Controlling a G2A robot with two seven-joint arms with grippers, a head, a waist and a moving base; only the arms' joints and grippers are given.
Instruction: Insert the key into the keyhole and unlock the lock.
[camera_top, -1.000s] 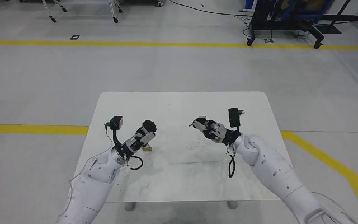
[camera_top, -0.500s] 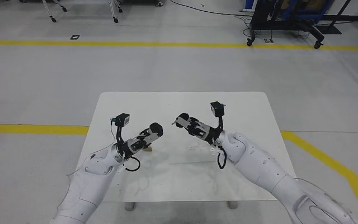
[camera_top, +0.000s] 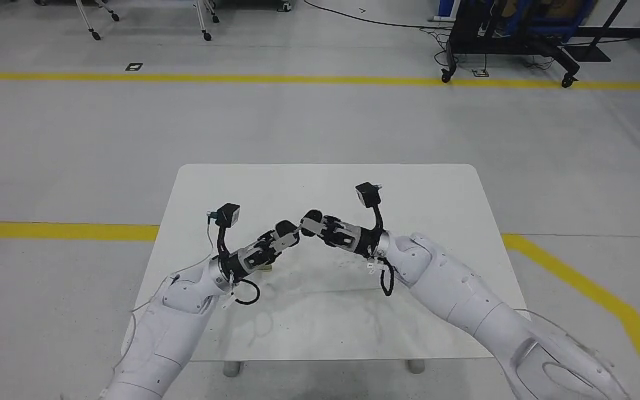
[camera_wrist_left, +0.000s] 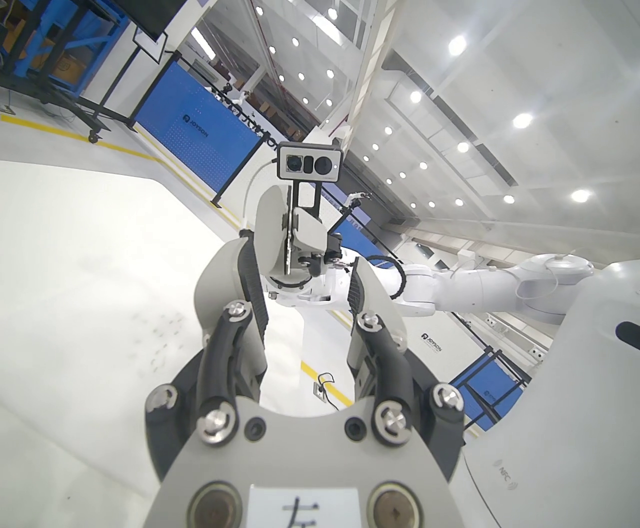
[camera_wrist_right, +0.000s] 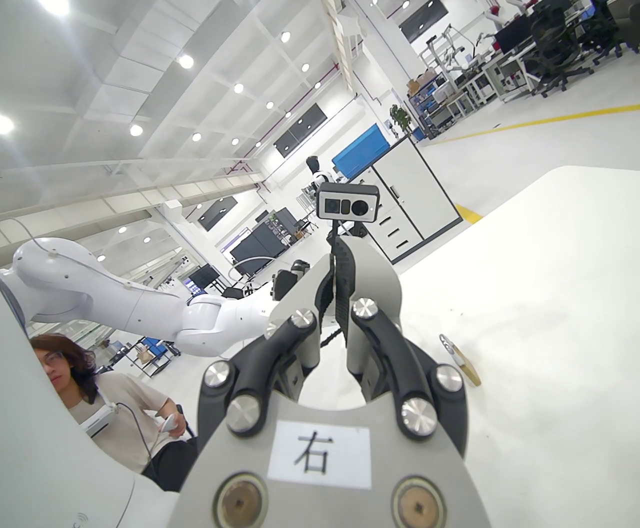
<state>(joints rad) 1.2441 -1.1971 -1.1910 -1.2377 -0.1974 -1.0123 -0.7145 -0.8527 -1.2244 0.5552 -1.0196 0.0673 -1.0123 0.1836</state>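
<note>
From above, the white table (camera_top: 420, 190) has two arms over its middle. The left gripper (camera_top: 287, 231) and the right gripper (camera_top: 310, 220) point at each other, tip to tip, so close that I cannot tell if they touch.

From the left wrist, the left gripper (camera_wrist_left: 305, 300) has its two fingers (camera_wrist_left: 252, 295) partly open, and nothing sits between them. Through the gap you see the right gripper (camera_wrist_left: 292, 245) facing it, up above the table (camera_wrist_left: 75, 250). That gripper looks squeezed thin.

From the right wrist, the right gripper (camera_wrist_right: 334, 280) has its fingers (camera_wrist_right: 345, 270) pressed tight together. I cannot tell if the key is pinched in there, because the fingers hide that spot. The lock (camera_wrist_right: 467, 370) is a small gold-colored padlock with a silver loop. It lies flat on the table (camera_wrist_right: 550, 300), off to one side of the right gripper and below it. No gripper touches the lock.
</note>
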